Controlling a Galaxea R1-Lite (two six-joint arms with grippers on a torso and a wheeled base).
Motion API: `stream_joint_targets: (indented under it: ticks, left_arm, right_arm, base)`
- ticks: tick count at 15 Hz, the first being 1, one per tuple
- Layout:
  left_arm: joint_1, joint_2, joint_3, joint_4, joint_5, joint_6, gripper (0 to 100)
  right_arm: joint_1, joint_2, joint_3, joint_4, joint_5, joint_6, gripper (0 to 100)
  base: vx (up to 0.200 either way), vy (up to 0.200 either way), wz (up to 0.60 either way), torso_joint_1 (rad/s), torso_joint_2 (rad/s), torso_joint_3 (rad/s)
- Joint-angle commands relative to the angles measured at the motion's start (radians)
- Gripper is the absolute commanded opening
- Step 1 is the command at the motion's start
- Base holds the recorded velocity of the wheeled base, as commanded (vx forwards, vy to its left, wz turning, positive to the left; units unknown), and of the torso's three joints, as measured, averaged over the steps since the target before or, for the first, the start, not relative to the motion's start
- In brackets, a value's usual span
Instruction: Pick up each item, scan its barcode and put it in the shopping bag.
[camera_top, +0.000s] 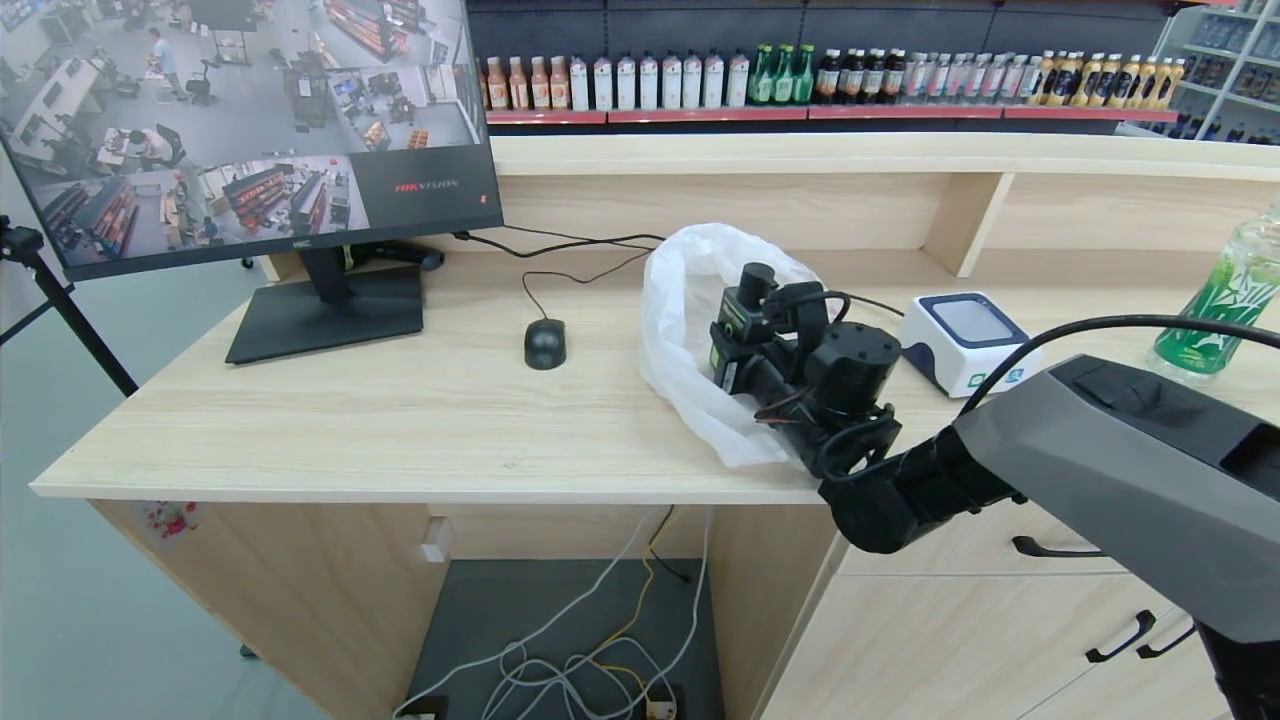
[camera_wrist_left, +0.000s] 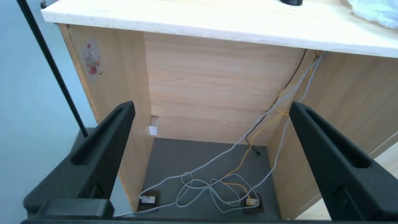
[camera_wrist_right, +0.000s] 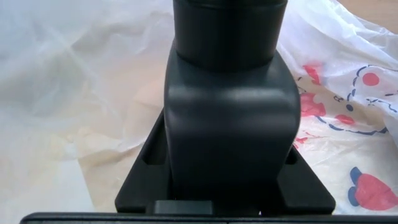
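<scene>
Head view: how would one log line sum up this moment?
right gripper: inside bag mouth | left gripper: open, in front of counter | bottle: on counter, right of scanner

A light wooden counter (camera_top: 400, 430) is seen, with a raised ledge along its far side. A monitor (camera_top: 250, 120) is stood on its flat black base at the left end, and a black mouse (camera_top: 545, 343) is placed just right of that base. Near the middle a white shopping bag (camera_top: 680, 330) is laid, mouth open. A small white scanner (camera_top: 965, 340) is set to the bag's right, and a green bottle (camera_top: 1215, 310) is stood upright at the right end.
</scene>
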Motion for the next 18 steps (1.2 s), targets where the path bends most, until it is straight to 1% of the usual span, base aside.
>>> stream_joint_targets:
  ticks: [1, 14, 15, 18]
  left_arm:
    - [0.000, 0.000, 0.000, 0.000, 0.000, -0.001, 100]
    - [0.000, 0.000, 0.000, 0.000, 0.000, -0.001, 100]
    - [0.000, 0.000, 0.000, 0.000, 0.000, -0.001, 100]
    - [0.000, 0.000, 0.000, 0.000, 0.000, -0.001, 100]
  right_arm:
    - [-0.001, 0.002, 0.008, 0.006, 0.000, 0.001, 0]
    - [-0.008, 0.024, 0.056, -0.020, 0.001, -0.004, 0]
    - [-0.010, 0.024, 0.050, -0.019, 0.001, -0.003, 100]
    - [-0.011, 0.022, 0.047, -0.033, 0.001, 0.001, 100]
  base:
    - [0.000, 0.000, 0.00, 0.000, 0.00, 0.000]
    - [0.000, 0.000, 0.00, 0.000, 0.00, 0.000]
    - [0.000, 0.000, 0.00, 0.000, 0.00, 0.000]
    - [0.000, 0.000, 0.00, 0.000, 0.00, 0.000]
